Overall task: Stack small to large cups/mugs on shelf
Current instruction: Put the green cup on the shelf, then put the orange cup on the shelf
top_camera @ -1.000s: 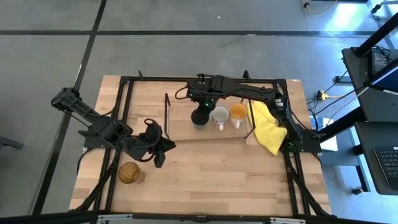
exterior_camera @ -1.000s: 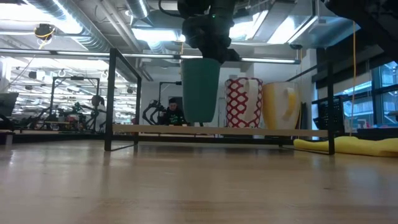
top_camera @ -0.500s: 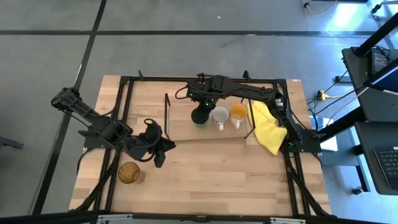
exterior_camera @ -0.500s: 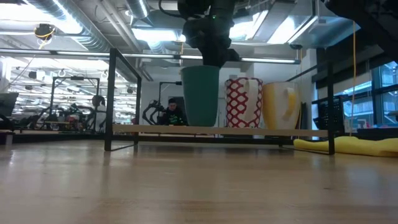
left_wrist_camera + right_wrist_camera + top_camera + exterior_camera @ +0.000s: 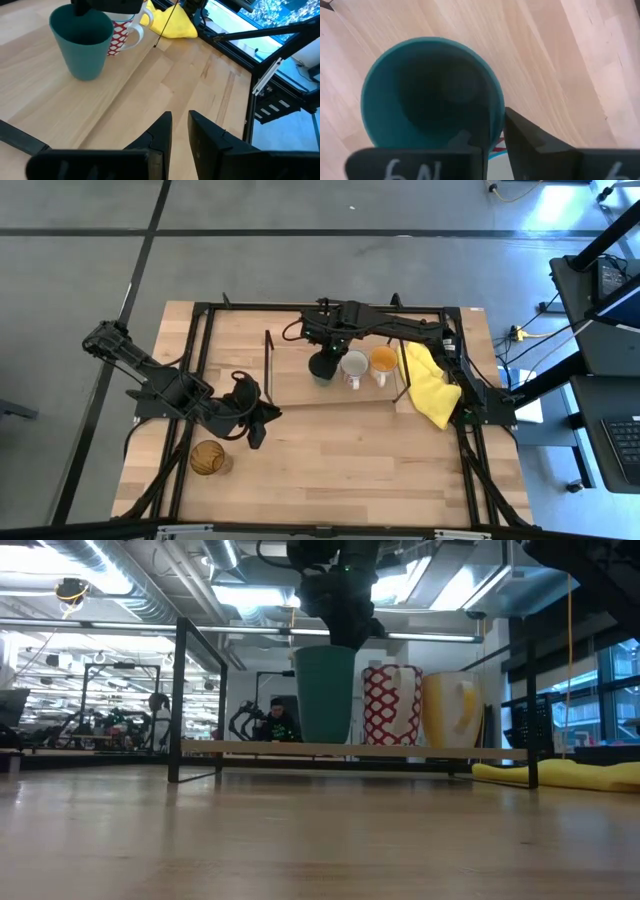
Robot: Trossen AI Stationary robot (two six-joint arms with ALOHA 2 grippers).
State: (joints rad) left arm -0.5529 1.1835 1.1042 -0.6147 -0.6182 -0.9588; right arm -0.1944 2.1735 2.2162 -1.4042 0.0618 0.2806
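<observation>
The dark green cup (image 5: pixel 325 695) stands upright on its base on the shelf's wooden board (image 5: pixel 250 748), at the left end of a row with the red-and-white patterned mug (image 5: pixel 390 705) and the orange mug (image 5: pixel 450 710). My right gripper (image 5: pixel 340 635) is above the cup, shut on its rim. The amber ribbed glass (image 5: pixel 207 458) stands on the table near the front left. My left gripper (image 5: pixel 255 420) waits high above the table beside the glass, fingers a narrow gap apart, empty. In the left wrist view the green cup (image 5: pixel 82 42) stands ahead. My right gripper pinches the green cup's rim wall (image 5: pixel 495 107) on the side next to the patterned mug, one finger inside the cup and one outside. The fingers come from above, pointing down. The cup stands upright with its base on the shelf board.
A yellow cloth (image 5: pixel 430 385) lies on the table just right of the shelf. The shelf's black wire end frames (image 5: pixel 268 365) stand at each end of the board. Black table frame rails run along the table's edges. Bare wood lies between shelf and near edge.
My right gripper has gone down with the green cup. The cup hung just clear above the shelf board a second ago; its base now rests on the board beside the patterned mug, still upright.
</observation>
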